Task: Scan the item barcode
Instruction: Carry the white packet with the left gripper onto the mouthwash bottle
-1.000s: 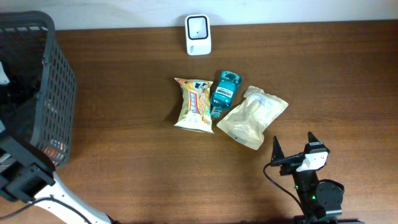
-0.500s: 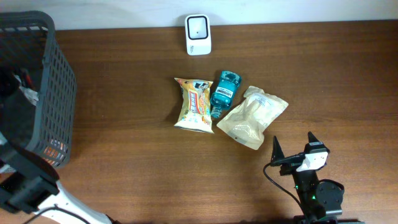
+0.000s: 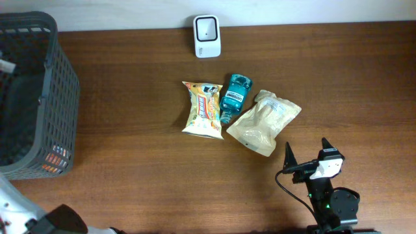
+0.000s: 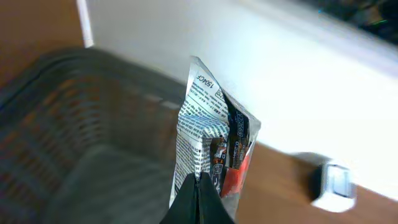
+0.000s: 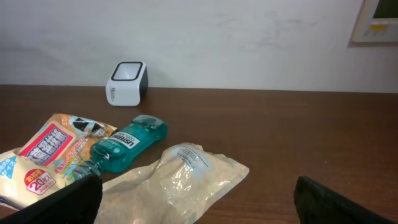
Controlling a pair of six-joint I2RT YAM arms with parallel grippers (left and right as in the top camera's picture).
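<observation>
Worktop [image 3: 130, 136]: a broad strip of bare wood runs between the basket [image 3: 62, 110] at the left edge and the middle cluster. The basket's tall mesh walls block any low approach from the left.

Cluster: snack bag [image 3: 203, 109], bottle [image 3: 234, 96] and pouch [image 3: 264, 122] lie touching, with no gap to reach between them.

The scanner [image 3: 207, 36] stands apart at the back edge, with bare wood on both sides.

The right gripper [image 3: 305, 146] has its jaws spread wide, and the pouch lies ahead of them and to the left.

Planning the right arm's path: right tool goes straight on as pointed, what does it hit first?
Either the tan pouch, lying ahead and a little to the left of the open right tool, or the back wall beyond; the tool's height is unclear, so it might pass over the pouch.
</observation>
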